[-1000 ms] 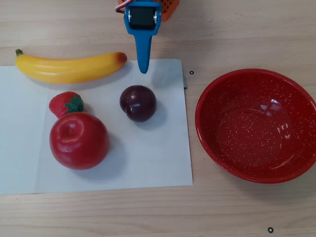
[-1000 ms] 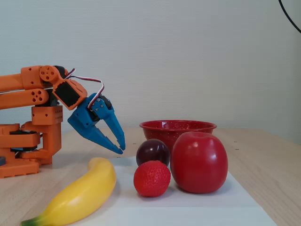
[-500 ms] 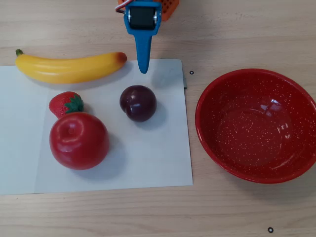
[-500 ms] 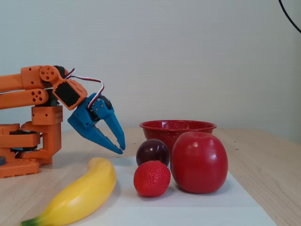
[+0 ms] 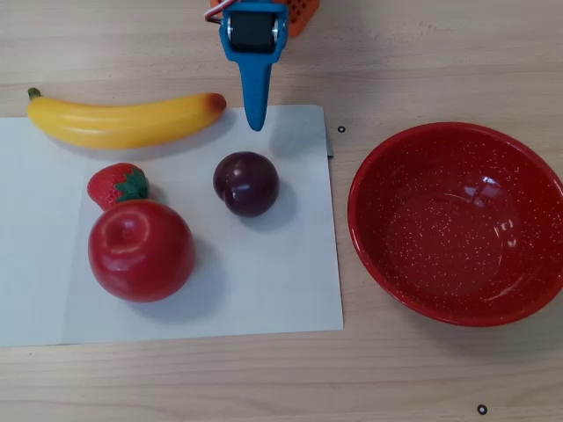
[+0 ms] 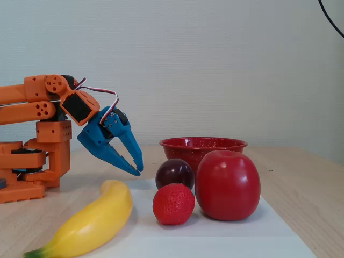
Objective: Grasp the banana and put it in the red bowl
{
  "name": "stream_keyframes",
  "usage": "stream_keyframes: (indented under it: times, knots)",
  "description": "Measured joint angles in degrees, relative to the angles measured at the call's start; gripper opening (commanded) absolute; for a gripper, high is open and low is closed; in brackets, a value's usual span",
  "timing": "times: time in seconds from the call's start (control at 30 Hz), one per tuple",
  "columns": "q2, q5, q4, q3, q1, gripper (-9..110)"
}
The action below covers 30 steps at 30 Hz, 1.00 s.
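The banana (image 5: 123, 120) is long, gently curved and glossy yellow, with a small green stem tip at one end and an orange-red blush at the other. In the overhead view it lies lengthwise near the far left part of the bench (image 5: 422, 53), its stem end pointing toward the left edge and its blushed end toward the middle. Most of it rests across the far edge of a white paper sheet (image 5: 264, 281). In the fixed view the banana (image 6: 88, 223) sits closest to the camera, flat on the bench.

The blue gripper (image 6: 138, 171) hangs above the bench, just beside the banana's blushed end and not touching it. Its tips sit nearly together with nothing between them, so it looks clenched on empty air.

The red bowl (image 5: 457, 224) is large, round and glossy with fine white speckles. It stands empty near the right edge of the bench in the overhead view, off the paper.

On the paper sit a red apple (image 5: 141, 251), a strawberry (image 5: 116, 185) touching it, and a dark plum (image 5: 246, 183) apart from both.
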Motion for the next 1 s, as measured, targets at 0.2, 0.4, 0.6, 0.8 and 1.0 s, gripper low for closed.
stream_keyframes:
  times: [0.2, 0.4, 0.6, 0.8, 1.0]
  knots:
    - [-1.58, 0.44, 3.87, -3.34, 0.00, 0]
    - [-11.69, 0.97, 10.46, -12.39, -0.09, 0]
    - [-21.88, 4.31, 14.85, -25.49, -5.63, 0]
    - [-34.98, 7.56, 22.94, -42.19, -8.09, 1]
    - [-47.02, 10.55, 33.84, -58.36, -11.95, 0]
